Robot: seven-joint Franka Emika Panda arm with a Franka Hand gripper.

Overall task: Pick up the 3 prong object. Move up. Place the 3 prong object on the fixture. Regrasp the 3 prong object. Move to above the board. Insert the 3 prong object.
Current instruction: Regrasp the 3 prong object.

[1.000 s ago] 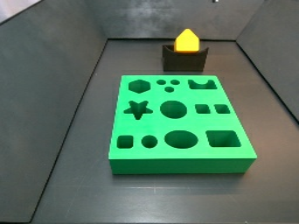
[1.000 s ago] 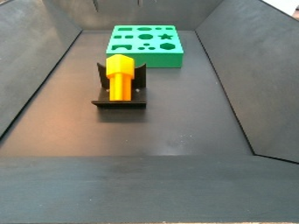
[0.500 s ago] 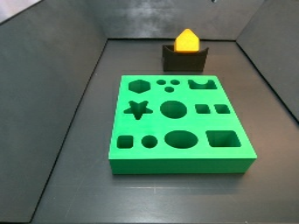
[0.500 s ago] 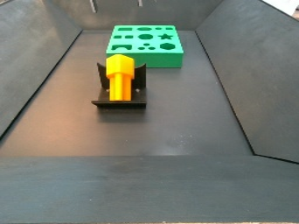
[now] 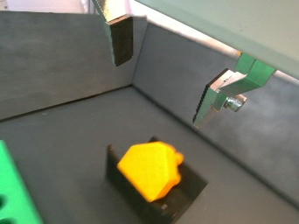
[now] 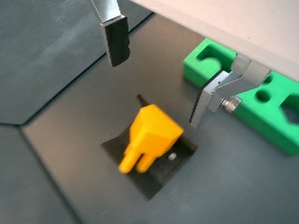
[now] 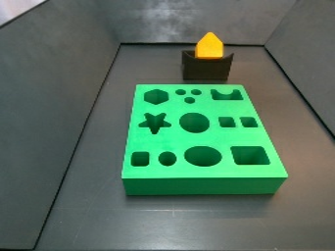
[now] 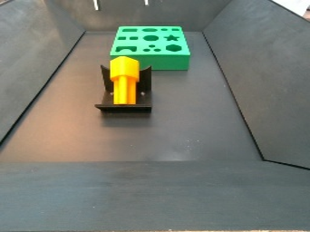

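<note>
Dark grey floor (image 8: 169, 136) enclosed by sloping grey walls (image 7: 59, 59).

The gripper (image 6: 158, 74) shows in both wrist views (image 5: 170, 74), hanging high above the floor with nothing between its fingers; the two flat silver plates with dark pads stand wide apart, so the jaws are spread open. In a wrist view one finger (image 6: 114, 39) points downward with its dark pad facing inward, and the opposite finger (image 6: 214, 101) carries a visible bolt at its side; neither touches anything. Only the gripper's two fingertips can be made out in the side views, at the top edge of the second.
</note>
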